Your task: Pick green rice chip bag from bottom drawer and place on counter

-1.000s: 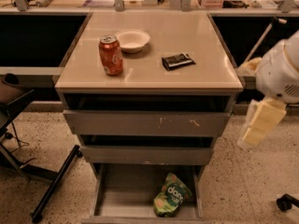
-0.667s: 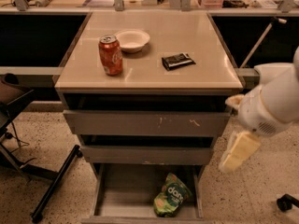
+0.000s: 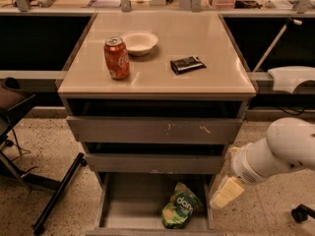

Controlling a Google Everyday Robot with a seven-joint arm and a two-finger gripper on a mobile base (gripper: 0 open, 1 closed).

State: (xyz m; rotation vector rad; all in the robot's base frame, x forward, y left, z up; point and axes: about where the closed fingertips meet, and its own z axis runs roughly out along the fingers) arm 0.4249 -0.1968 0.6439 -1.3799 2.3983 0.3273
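The green rice chip bag lies tilted on the grey floor of the open bottom drawer, near its front right corner. My gripper, pale yellow at the end of the white arm, hangs just outside the drawer's right wall, to the right of the bag and slightly above it, not touching it. The beige counter tops the cabinet above.
On the counter stand a red soda can, a white bowl and a flat black packet. Two shallower drawers sit above the bottom one. A black chair base is at the left, and a cluttered bench runs behind.
My arm has swung left and down from beside the cabinet's upper right. The gripper now sits at the bottom drawer's right edge, close to the bag. The bag has not moved.
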